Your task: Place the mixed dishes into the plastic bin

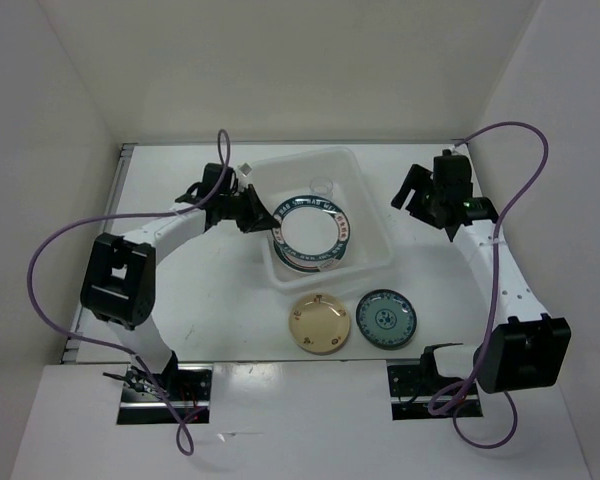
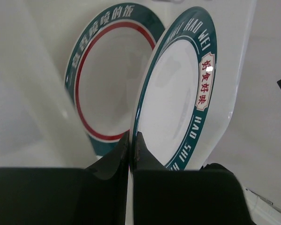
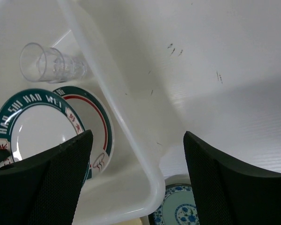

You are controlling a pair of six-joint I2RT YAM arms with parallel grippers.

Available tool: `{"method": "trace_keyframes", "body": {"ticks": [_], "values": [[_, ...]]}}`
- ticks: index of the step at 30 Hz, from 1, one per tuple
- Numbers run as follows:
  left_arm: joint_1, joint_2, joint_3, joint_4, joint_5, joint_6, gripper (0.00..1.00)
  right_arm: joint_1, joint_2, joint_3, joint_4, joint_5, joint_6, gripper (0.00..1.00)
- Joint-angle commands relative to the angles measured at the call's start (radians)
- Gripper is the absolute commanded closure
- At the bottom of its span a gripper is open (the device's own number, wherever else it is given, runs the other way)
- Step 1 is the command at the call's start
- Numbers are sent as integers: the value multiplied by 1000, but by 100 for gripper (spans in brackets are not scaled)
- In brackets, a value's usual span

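Observation:
My left gripper (image 1: 264, 220) (image 2: 132, 138) is shut on the near rim of a white plate with a dark teal lettered rim (image 1: 315, 230) (image 2: 178, 93). It holds the plate tilted inside the plastic bin (image 1: 365, 200). Under it lies a white plate with a green-red rim (image 2: 107, 79) (image 3: 97, 126). A clear cup (image 1: 322, 186) (image 3: 49, 63) lies at the bin's far side. A cream-yellow plate (image 1: 320, 323) and a teal patterned plate (image 1: 386, 318) (image 3: 178, 208) sit on the table in front of the bin. My right gripper (image 1: 418, 198) (image 3: 138, 140) is open and empty, right of the bin.
The bin's rim and corner (image 3: 131, 140) lie just left of my right gripper. White walls enclose the table on the left, back and right. Purple cables loop from both arms.

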Motion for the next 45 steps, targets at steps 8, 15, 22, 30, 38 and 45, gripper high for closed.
{"method": "trace_keyframes", "body": {"ticks": [8,15,22,30,38,45], "values": [[-60,186,261,-81,-68,37,100,-34,-47,-52,52,-54,11,17],[-60,206,298,-212,-140,103,100,-34,-77,-75,52,-54,11,17],[-60,206,298,-315,-185,144,100,-34,-77,-75,61,-45,11,17],[-60,206,298,-378,-242,177,79,-34,-87,-86,70,-45,11,17],[-60,175,318,-388,-260,195,53,-34,-87,-106,79,-54,20,17],[-60,105,399,-415,-251,185,45,-34,-87,-106,79,-73,20,17]]}}
